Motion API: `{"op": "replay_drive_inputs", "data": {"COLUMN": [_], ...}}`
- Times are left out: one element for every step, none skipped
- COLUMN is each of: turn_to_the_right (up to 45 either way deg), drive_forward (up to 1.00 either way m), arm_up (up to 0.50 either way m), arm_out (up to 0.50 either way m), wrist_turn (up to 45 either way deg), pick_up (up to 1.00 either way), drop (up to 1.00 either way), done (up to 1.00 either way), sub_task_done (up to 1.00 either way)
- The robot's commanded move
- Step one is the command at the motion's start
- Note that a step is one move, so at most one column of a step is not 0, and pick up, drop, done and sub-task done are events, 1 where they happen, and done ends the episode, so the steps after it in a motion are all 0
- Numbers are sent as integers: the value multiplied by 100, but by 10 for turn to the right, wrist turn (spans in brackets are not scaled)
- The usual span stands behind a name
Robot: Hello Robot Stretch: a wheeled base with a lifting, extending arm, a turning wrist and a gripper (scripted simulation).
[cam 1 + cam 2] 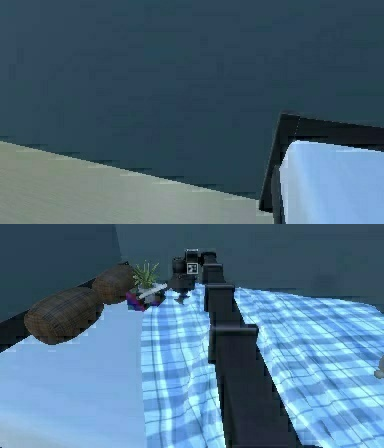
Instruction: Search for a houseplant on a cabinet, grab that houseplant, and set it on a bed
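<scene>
Progress: the houseplant (146, 278) is at the bed (60, 389), right at the gripper's (163, 292) far end. I judge the search and the grab to be done, with the carry at its last stretch.
Left to do: settle the pot on the bedding, let it go and draw the arm (240, 374) clear. I cannot tell whether the pot rests on the cover or hangs just above it.
Gripper: dark body with two thin fingers, just left of the white marker squares (190, 267). How the fingers are set cannot be told here, nor whether they hold anything, since the plant and bedding lie right at and behind them.
Houseplant: spiky green leaves fanning upward from a small purple pot. It sits at the fingers' ends, on the side away from the markers.
Pillows: two rounded brown bolsters with a ribbed or woven look. One (115, 279) is just beyond the plant from the gripper, and the other (62, 314) is farther off on that same side.
Blanket: a blue and white plaid blanket (320, 344), soft and rumpled into shallow folds. It spreads under the arm and on both sides of it, behind the gripper.
Sheet: smooth, pale blue and flat, on the plant's side of the arm.
Arm: a dark square bar, hard-edged and stepped in sections.
Room ahead: a plain teal wall (180, 70), a matte beige floor (80, 190) and a dark bed frame (287, 135) at the corner of the mattress.
</scene>
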Motion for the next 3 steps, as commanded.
{"op": "replay_drive_inputs", "data": {"turn_to_the_right": [0, 0, 0], "drive_forward": [0, 0, 0], "arm_up": [0, 0, -4], "arm_out": [0, 0, 0], "wrist_turn": [450, 330, 0], "pick_up": [0, 0, 0], "drop": [0, 0, 0], "done": [0, 0, 0], "sub_task_done": [0, 0, 0]}}
